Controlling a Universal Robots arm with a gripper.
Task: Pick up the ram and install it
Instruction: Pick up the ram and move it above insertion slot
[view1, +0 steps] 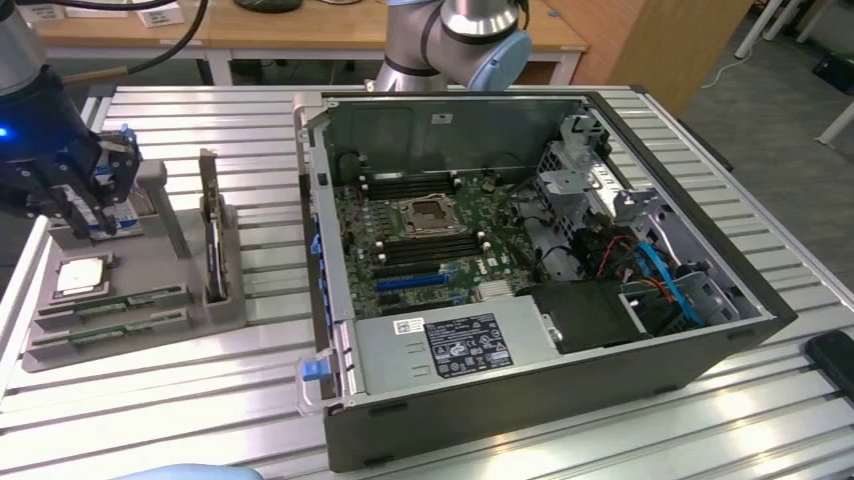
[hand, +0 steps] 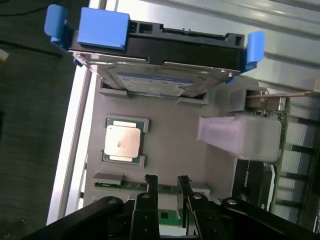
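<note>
Above grey tray (view1: 220, 312) | jaws apart, empty | ram (hand: 168, 218) below their gap, in tray

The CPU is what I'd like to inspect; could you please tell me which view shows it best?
The wrist view: it looks almost straight down on the CPU, whole and unobstructed in its pocket of the grey tray. The exterior view shows it slanted, near that view's left edge, on the same tray.
</note>
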